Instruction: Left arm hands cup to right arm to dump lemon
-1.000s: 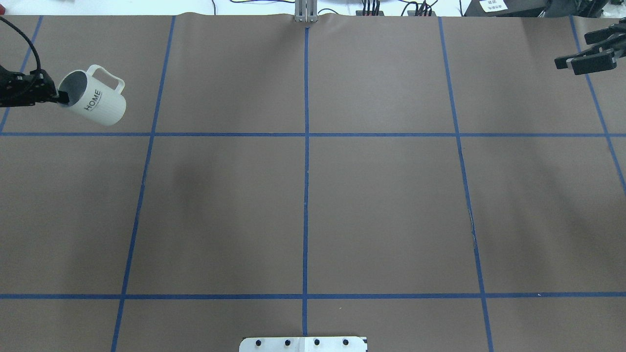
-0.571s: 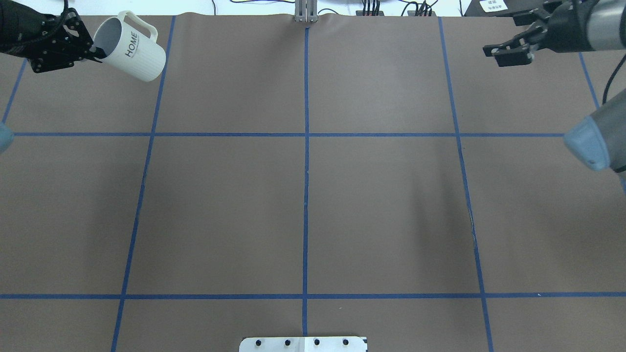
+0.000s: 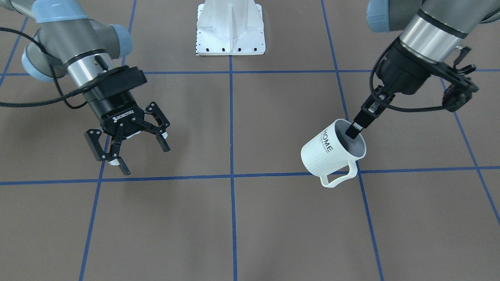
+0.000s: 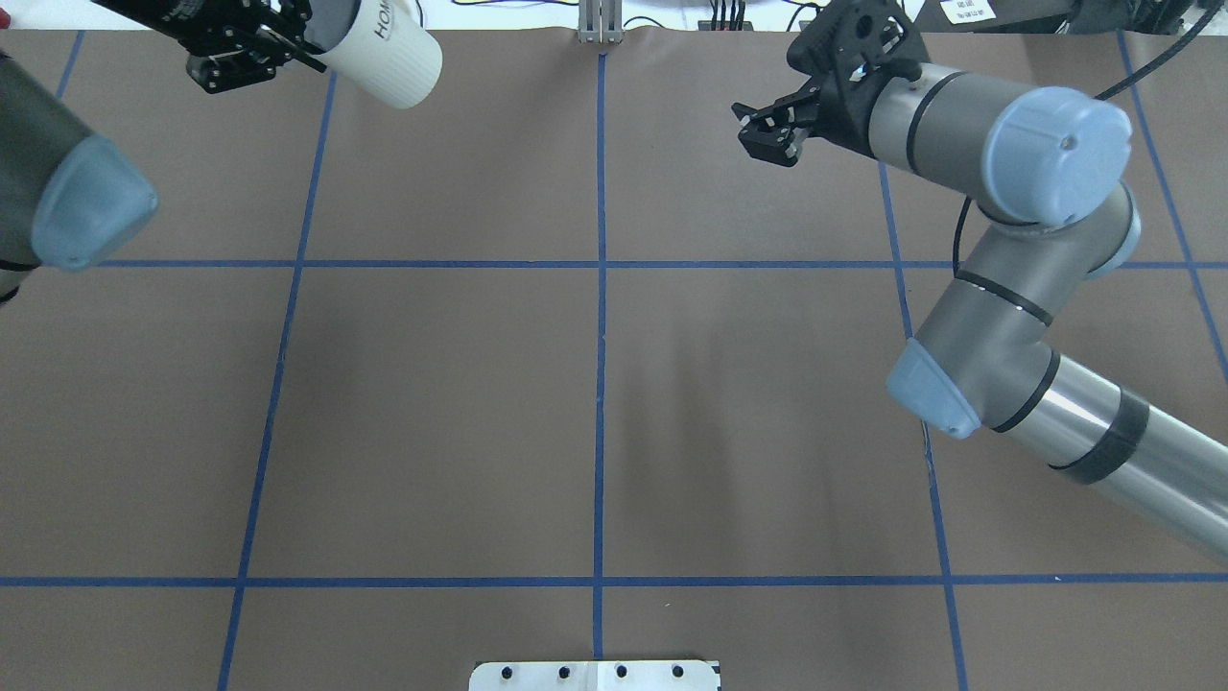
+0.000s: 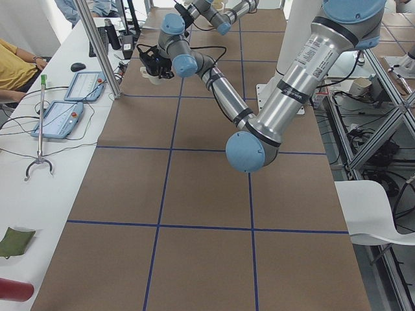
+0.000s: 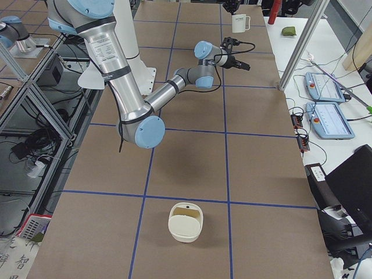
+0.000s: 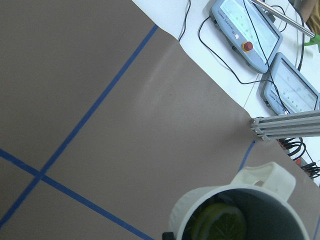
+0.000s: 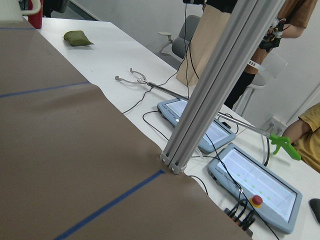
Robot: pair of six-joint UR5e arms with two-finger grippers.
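Cup (image 3: 327,153) farther forward — rim in left end effector (image 3: 353,131)

We see the cup (image 3: 330,154) — smooth white, its wall ribbed, its inside flat grey. The table (image 3: 289,226) wears a matt brown sheet, paper by its look, under blue tape lines (image 3: 231,117). The right arm (image 4: 1161,470) gleams as brushed metal — its joint caps (image 4: 1060,144) are smooth pale-blue plastic.

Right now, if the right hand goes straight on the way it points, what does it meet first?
The right hand would probably meet the brown table cover near the metal post; the cup is off that line.
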